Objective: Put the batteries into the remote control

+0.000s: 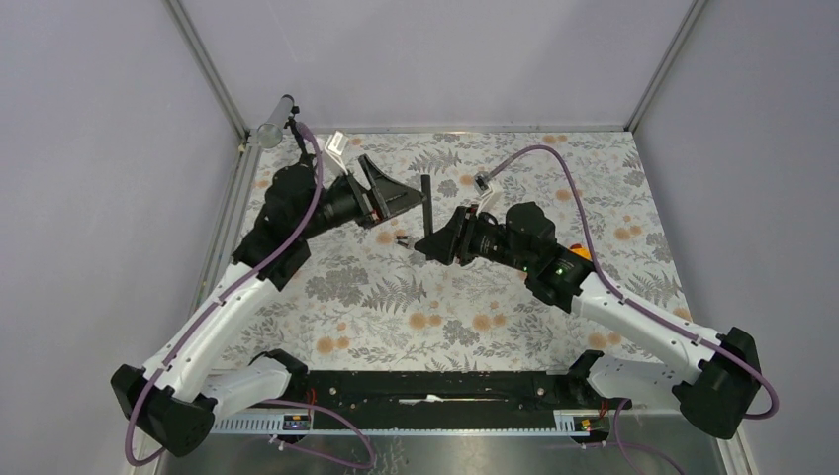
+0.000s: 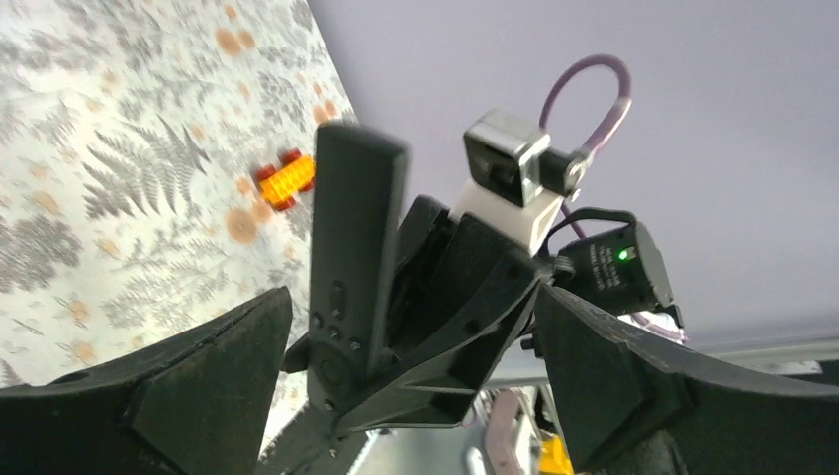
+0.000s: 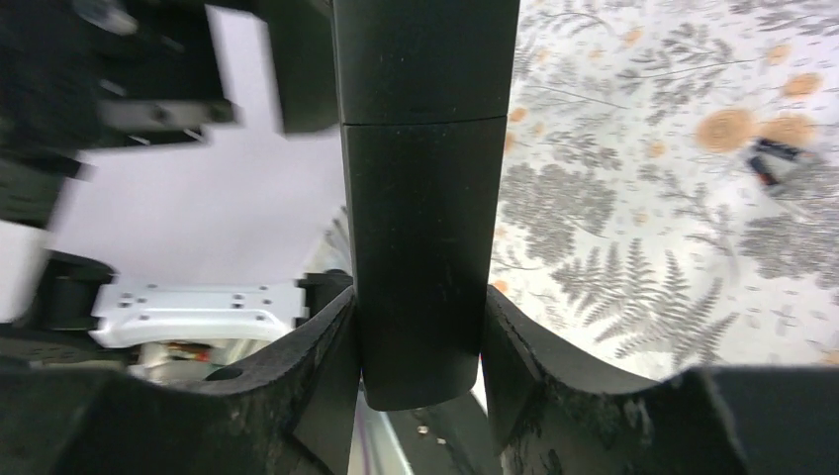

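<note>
The remote control [image 1: 426,206] is a slim black bar held upright above the table. My right gripper [image 1: 429,244] is shut on its lower end; in the right wrist view both fingers [image 3: 326,366] press the remote's [image 3: 423,237] sides. My left gripper [image 1: 408,202] is wide open beside the remote's upper part, not touching it. In the left wrist view its fingers [image 2: 208,366] spread on either side of the remote's button face [image 2: 346,267]. Two small dark batteries lie on the cloth just left of the right gripper; both show in the right wrist view [image 3: 782,160].
A yellow toy brick car with red wheels [image 2: 287,178] sits on the fern-patterned cloth [image 1: 396,297], by the right arm [image 1: 582,253]. A grey tube [image 1: 275,121] is fixed at the back left corner post. Grey walls close three sides.
</note>
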Controlling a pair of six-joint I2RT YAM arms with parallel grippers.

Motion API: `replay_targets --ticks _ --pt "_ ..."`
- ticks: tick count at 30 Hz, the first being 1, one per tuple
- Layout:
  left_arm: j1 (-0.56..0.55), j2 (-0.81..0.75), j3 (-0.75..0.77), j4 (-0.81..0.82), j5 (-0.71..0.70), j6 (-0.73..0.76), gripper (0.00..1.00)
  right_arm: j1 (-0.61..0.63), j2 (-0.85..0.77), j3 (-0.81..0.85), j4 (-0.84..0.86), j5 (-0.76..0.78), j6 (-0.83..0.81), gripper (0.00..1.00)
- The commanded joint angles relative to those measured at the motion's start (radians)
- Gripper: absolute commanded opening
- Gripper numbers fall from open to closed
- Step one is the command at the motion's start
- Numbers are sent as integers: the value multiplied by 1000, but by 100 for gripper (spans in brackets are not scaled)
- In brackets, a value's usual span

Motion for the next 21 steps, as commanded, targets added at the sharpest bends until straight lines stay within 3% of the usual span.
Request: replay_targets --ticks 1,5,13,17,21 --pt "1 42 186 -324 -109 242 99 35 9 112 -221 119 -274 44" --pt "-11 112 196 -329 -72 243 98 74 65 216 -396 204 -387 42" --pt "-15 175 172 -337 -118 224 77 124 128 259 -457 290 -459 40" --pt "-14 148 136 -284 -109 195 78 127 144 263 -477 372 -435 40" --pt "-15 99 32 -132 -79 131 80 127 148 255 -452 394 -312 42"
